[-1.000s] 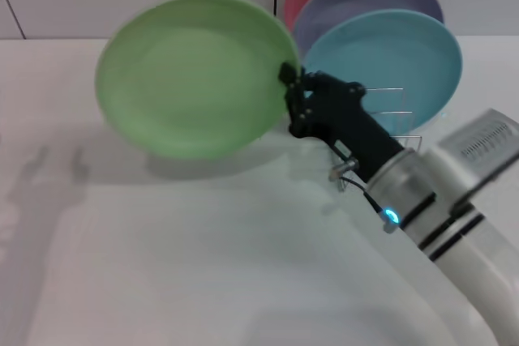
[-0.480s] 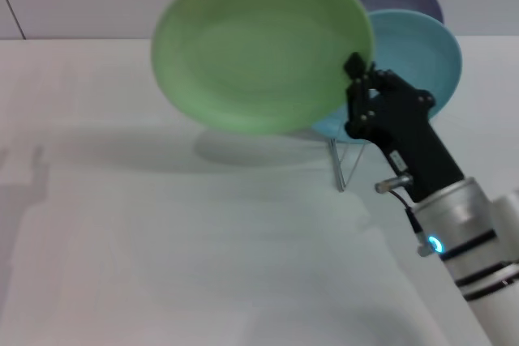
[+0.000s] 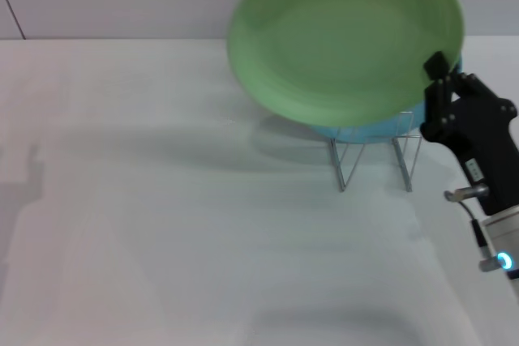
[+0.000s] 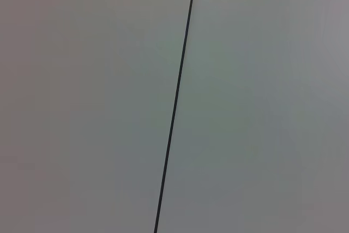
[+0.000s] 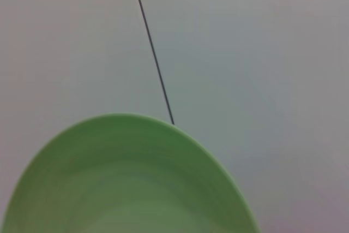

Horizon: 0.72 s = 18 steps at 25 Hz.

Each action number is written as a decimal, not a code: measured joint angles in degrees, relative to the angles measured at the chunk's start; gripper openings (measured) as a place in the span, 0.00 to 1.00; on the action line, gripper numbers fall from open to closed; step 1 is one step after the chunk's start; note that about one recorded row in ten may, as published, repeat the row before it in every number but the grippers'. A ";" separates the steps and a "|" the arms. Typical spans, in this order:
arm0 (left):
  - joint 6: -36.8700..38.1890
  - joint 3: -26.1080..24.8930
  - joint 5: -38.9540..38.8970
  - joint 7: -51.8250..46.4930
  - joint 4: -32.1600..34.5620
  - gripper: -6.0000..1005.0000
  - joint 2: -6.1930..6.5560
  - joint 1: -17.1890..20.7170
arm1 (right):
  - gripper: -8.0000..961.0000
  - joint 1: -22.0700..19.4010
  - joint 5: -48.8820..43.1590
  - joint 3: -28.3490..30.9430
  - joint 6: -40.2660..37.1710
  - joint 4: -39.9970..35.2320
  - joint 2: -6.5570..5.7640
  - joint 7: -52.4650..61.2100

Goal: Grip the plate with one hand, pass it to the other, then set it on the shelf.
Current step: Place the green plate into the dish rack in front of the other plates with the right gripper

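The light green plate (image 3: 340, 38) hangs in the air at the back right of the head view, tilted with its face toward me. My right gripper (image 3: 438, 79), on the arm with the blue light, is shut on the plate's right rim. The plate covers most of the shelf (image 3: 373, 160); only the wire legs and the lower edge of a light blue plate show below it. In the right wrist view the green plate (image 5: 125, 184) fills the lower part against a grey wall. My left gripper is out of view; its wrist camera shows only wall.
A light blue plate (image 3: 365, 129) stands in the rack behind the green one, only its lower edge showing. The white table (image 3: 162, 200) stretches left and toward me. A grey wall with a dark seam (image 4: 174, 107) lies behind.
My right gripper has carried the green plate to the right and upward, from the table's middle to in front of the rack. It now hides the lavender and red plates.
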 joint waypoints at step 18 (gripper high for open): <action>0.20 -0.26 -0.07 -0.10 -0.76 0.49 -0.67 -0.59 | 0.04 0.77 -3.18 -0.26 0.67 -2.72 -8.77 5.37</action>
